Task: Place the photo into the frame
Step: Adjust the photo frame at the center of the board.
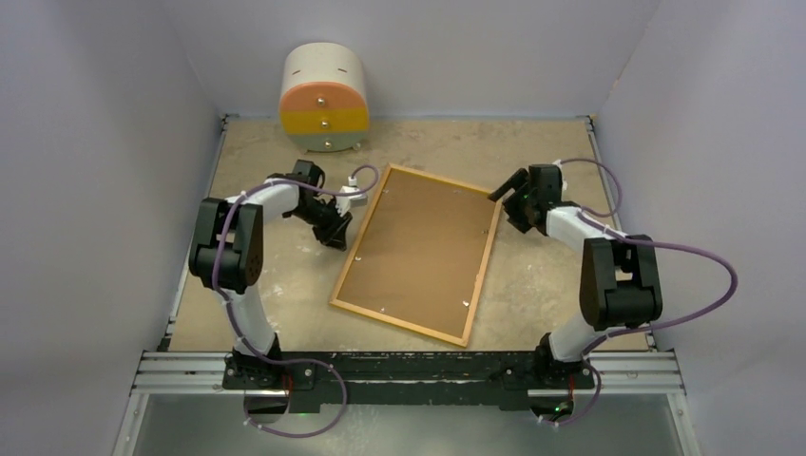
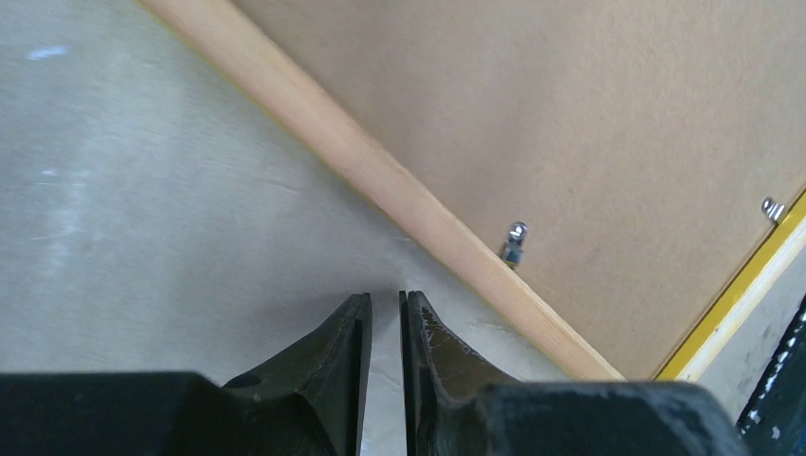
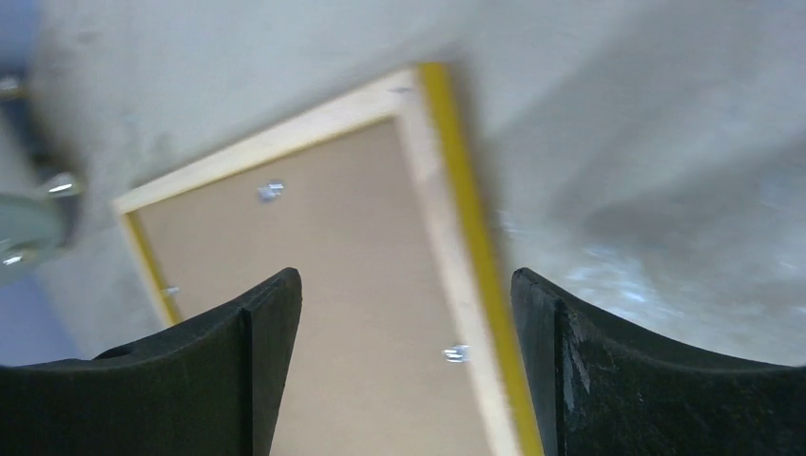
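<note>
The frame (image 1: pixel 399 324) lies face down in the middle of the table, wood-coloured back up, a thin yellow edge (image 3: pixel 466 209) showing. A brown hardboard backing sheet (image 1: pixel 418 249) fills it, with small metal tabs (image 2: pixel 514 242) at the rim. The photo is hidden. My left gripper (image 1: pixel 337 233) sits low on the table just outside the frame's left rail (image 2: pixel 380 180); its jaws (image 2: pixel 385 299) stand a narrow gap apart with only table between them. My right gripper (image 1: pixel 506 204) hovers by the frame's far right corner, open wide (image 3: pixel 406 280) and holding nothing.
A round white drawer unit (image 1: pixel 323 98) with orange, yellow and grey-green fronts stands at the back left. Grey walls close in the table on three sides. The arms' rail (image 1: pixel 409 370) runs along the near edge.
</note>
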Tool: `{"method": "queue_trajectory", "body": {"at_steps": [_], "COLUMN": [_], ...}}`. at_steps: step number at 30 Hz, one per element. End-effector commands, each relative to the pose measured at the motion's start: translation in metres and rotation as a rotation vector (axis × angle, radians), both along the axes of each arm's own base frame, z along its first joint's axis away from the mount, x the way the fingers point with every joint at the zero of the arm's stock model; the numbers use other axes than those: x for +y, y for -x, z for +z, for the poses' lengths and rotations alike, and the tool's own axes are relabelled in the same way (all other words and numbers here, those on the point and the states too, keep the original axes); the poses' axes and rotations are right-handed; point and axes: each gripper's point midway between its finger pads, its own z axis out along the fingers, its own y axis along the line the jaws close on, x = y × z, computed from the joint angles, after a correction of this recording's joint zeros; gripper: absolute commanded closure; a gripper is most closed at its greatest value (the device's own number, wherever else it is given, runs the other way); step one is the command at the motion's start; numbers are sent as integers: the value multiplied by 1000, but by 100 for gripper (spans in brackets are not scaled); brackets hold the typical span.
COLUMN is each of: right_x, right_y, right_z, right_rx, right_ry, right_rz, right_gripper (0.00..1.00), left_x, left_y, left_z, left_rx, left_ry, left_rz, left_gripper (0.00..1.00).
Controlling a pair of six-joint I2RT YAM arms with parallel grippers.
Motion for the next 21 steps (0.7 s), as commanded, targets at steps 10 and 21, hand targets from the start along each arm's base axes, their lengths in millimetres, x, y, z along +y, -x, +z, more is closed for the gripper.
{"method": "queue_trajectory", "body": {"at_steps": [10, 21], "right_x": [42, 216], "right_y": [-29, -73], "right_z": [-35, -3], "right_rx": [42, -48], "right_ry": [48, -127], "right_rz": [178, 636], "right_gripper": [17, 17], "left_x": [-15, -93], "left_y": [65, 114], "left_z": [-16, 17], "left_rx": [-21, 29], "left_ry": [-119, 39], "left_rz": [-193, -442], "left_gripper": [78, 60]}}
